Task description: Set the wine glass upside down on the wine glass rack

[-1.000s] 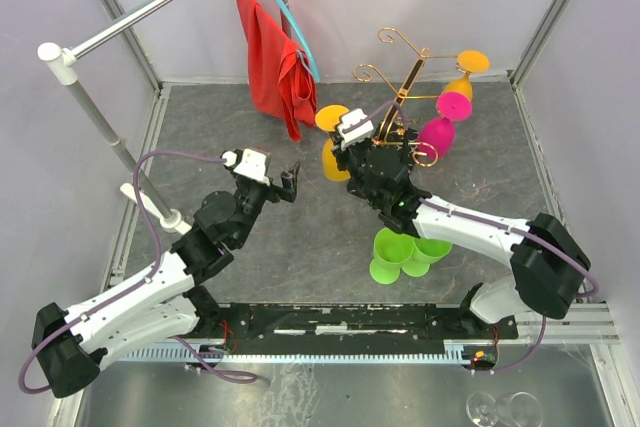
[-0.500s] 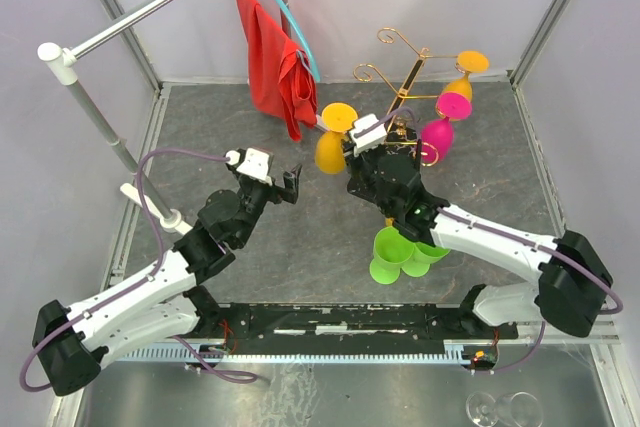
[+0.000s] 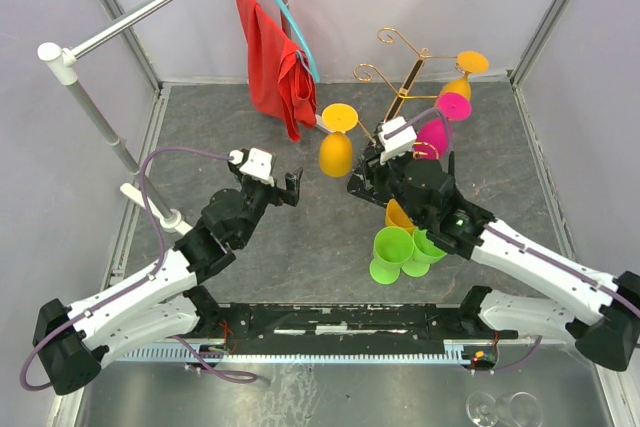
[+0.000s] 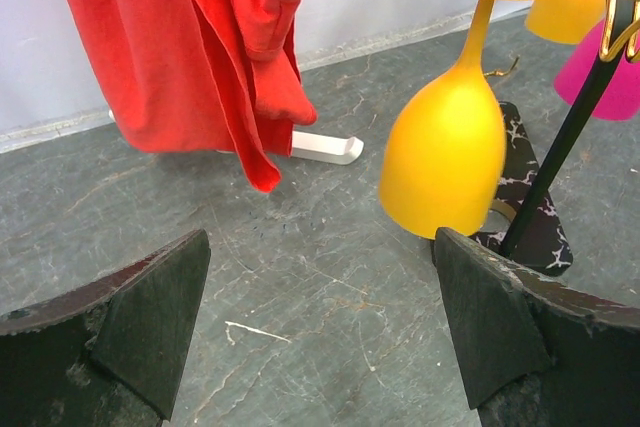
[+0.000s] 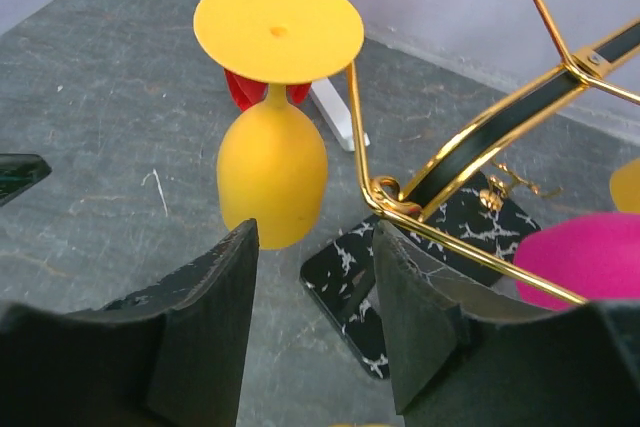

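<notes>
The right claw (image 5: pixel 315 239) is seen with its jaws apart and nothing held between them. The glass (image 5: pixel 272 182) is found just ahead of the fingertips, slightly left of the gap, and no contact with either finger can be made out. The glass is hung bowl down, with its flat foot uppermost and caught at one edge on a curled gold arm of the rack (image 5: pixel 480 137). Its bowl is kept off the tabletop (image 3: pixel 220 137), beside the black marbled base (image 5: pixel 350 287). In the top view the glass (image 3: pixel 336 152) is placed at the rack's left side, and the claw lies between it and a pink glass (image 3: pixel 437 132) hung on the right. A second orange glass (image 3: pixel 462 82) is hung further back.

The left claw (image 4: pixel 318 247) is held fully apart and empty, well above the tabletop. The same glass is seen ahead of it and to the right, well clear of its fingers.

The placing is judged to be essentially done, since the glass is inverted and carried by the rack alone. What is left is judged to be a clean withdrawal of the right claw without the bowl or the gold arm being knocked. How securely the foot is seated cannot be told.
</notes>
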